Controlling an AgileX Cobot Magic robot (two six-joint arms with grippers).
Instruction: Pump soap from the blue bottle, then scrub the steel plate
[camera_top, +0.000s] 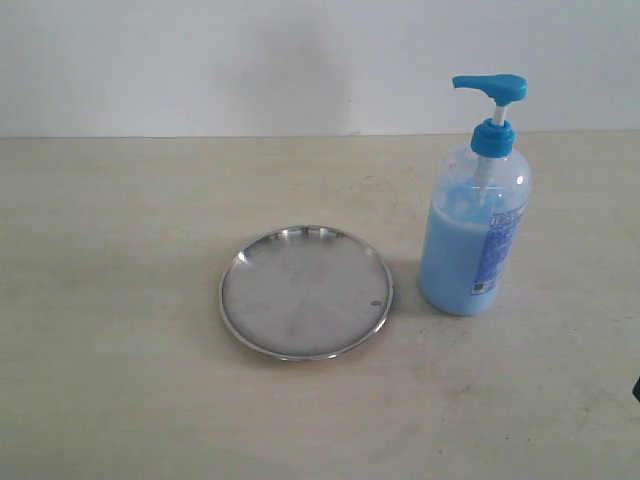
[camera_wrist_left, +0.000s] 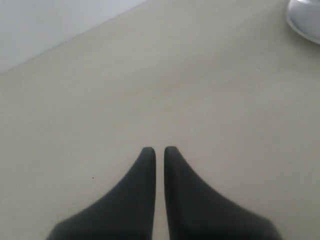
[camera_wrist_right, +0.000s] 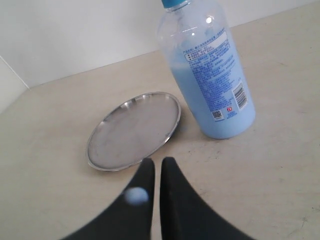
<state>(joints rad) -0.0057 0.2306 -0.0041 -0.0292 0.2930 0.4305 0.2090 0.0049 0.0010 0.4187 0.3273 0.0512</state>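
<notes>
The steel plate (camera_top: 306, 292) lies flat in the middle of the table, bare and dull inside its shiny rim. Just to its right stands the blue bottle (camera_top: 474, 225), upright, pump head pointing left, with light blue soap (camera_top: 450, 255) filling its lower two thirds. In the right wrist view the plate (camera_wrist_right: 134, 131) and the bottle (camera_wrist_right: 210, 70) lie beyond my right gripper (camera_wrist_right: 157, 161), which is shut and empty, with a pale blue blob on one finger (camera_wrist_right: 136, 196). My left gripper (camera_wrist_left: 159, 150) is shut over bare table, a sliver of the plate's rim (camera_wrist_left: 304, 19) far off.
The beige table (camera_top: 120, 300) runs back to a white wall (camera_top: 200, 60). A dark bit of the right arm (camera_top: 636, 388) shows at the exterior view's right edge; neither gripper is otherwise seen there.
</notes>
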